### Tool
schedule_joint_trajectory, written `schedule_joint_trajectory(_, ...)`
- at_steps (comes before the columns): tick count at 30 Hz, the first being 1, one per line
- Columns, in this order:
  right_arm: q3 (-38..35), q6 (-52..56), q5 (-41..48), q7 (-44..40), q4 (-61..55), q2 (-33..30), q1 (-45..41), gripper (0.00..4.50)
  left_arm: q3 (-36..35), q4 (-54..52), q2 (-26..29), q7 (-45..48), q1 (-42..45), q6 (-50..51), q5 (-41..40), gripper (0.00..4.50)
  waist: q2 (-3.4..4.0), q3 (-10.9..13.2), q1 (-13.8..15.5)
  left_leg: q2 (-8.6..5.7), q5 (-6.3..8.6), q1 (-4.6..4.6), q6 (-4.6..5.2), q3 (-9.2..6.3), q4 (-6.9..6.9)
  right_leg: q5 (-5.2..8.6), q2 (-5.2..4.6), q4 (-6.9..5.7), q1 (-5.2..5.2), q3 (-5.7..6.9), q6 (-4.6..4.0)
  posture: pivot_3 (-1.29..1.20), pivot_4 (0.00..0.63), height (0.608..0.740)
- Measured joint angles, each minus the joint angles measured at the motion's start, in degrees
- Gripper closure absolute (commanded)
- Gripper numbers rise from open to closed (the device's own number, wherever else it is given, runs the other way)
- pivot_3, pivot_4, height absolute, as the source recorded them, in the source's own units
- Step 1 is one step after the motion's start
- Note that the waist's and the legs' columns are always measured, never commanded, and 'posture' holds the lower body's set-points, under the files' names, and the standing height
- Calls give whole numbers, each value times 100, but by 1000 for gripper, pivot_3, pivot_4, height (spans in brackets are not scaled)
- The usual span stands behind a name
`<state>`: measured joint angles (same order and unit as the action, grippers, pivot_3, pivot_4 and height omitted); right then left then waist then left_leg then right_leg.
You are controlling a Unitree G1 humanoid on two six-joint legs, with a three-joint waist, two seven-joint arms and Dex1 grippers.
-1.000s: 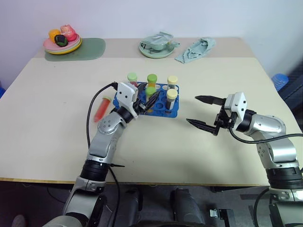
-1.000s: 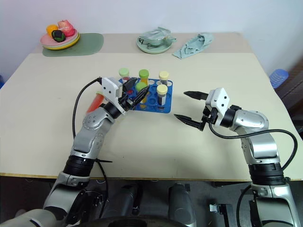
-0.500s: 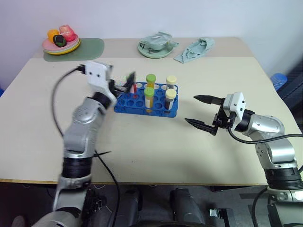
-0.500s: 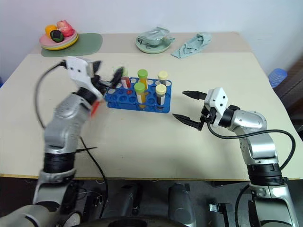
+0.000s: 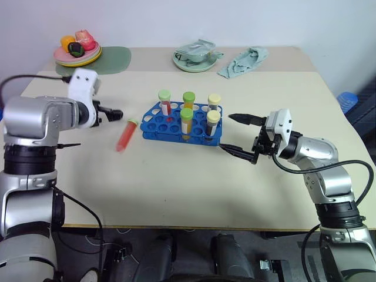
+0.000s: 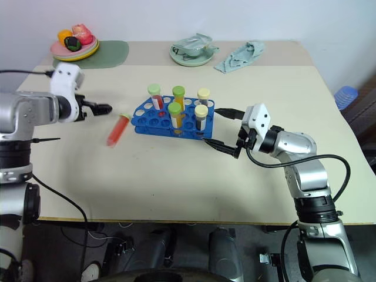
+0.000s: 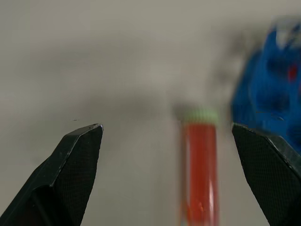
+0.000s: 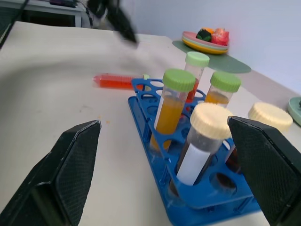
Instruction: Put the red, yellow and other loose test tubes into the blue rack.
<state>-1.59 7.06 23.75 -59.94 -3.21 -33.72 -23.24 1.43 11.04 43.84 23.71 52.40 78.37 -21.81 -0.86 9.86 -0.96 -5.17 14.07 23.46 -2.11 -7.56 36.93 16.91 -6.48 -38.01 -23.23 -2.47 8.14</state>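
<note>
- The blue rack [image 5: 181,123] sits mid-table on the beige table [image 5: 176,176], with five capped tubes standing in it — two green-capped with orange liquid, one green-capped with red, and two cream-capped ones.
- One red tube [image 5: 125,135] is loose, lying flat on the table just left of the rack, its green cap pointing toward the rack.
- Left gripper [image 5: 116,111] hovers off to the left of that red tube, jaws spread wide and holding nothing. In the left wrist view the tube [image 7: 200,169] lies between the two black fingers [image 7: 75,155], not touched.
- Right gripper [image 5: 238,134] is just right of the rack's near corner, jaws also wide apart and empty — one fingertip close to the rack edge, can't tell if it touches.
- At the far edge: a plate of toy fruit [image 5: 77,51] on a green mat [image 5: 111,59], a pale green dish [image 5: 194,59] and a crumpled cloth [image 5: 244,60].
</note>
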Motion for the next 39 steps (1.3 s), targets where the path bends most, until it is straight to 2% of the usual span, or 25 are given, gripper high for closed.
schedule_joint_trajectory(5,0,-22,-1,-11,46,0,-2,70,738,915,93,592,424,-88,183,34,-3,2,-8,0,-1,3,-1,1,-4,0,0,-1,-6,-1,0,0,150,740)
schedule_joint_trajectory(11,-22,-40,-6,19,62,-5,101,70,1573,2051,-62,1175,917,-819,794,34,-2,2,2,-1,-1,4,-1,3,-2,0,0,-1,-5,-1,0,0,150,740)
schedule_joint_trajectory(18,-24,-32,-6,105,9,-9,118,70,1855,3206,-709,1531,1178,-1367,1317,34,-4,3,-7,-8,0,5,0,4,0,1,0,-2,-6,0,1,0,150,740)
schedule_joint_trajectory(23,-23,-11,-6,127,-6,-10,117,70,1863,3679,-916,1651,1533,-1505,1608,34,-4,2,-12,-9,0,5,0,6,1,1,0,-2,-6,0,2,0,150,740)
schedule_joint_trajectory(25,-23,-9,-6,136,-6,-10,117,70,1854,3873,-986,1669,1554,-1577,1707,577,-4,3,-22,-9,0,5,0,6,1,1,1,-4,-8,0,2,0,150,740)
schedule_joint_trajectory(27,-23,-10,-6,138,-6,-8,113,70,1799,4000,-1051,1678,1590,-1657,1766,1336,-4,2,-19,-9,0,5,0,6,2,1,1,-6,-9,0,2,0,150,740)
schedule_joint_trajectory(29,-22,-10,-6,138,-5,-8,113,70,1740,4116,-1068,1607,1631,-1678,1820,1336,-4,3,-23,-9,0,5,0,7,2,1,1,-6,-9,-1,2,0,150,740)
schedule_joint_trajectory(31,-22,-10,-6,138,-5,-7,113,70,1715,4246,-1079,1550,1685,-1750,1895,1869,-5,3,-21,-9,0,5,0,7,1,1,1,-6,-9,0,2,0,150,740)
schedule_joint_trajectory(36,-21,-15,-6,135,-5,-4,111,70,1502,4515,-1110,1372,1758,-1926,2018,3593,-5,3,-17,-9,0,5,0,6,2,1,1,-7,-9,0,2,0,150,740)
schedule_joint_trajectory(39,-20,-15,-7,133,-4,-2,107,70,1444,4552,-1129,1354,1761,-1963,2070,3620,-5,3,-15,-9,0,5,0,6,3,1,1,-8,-9,0,2,0,150,740)
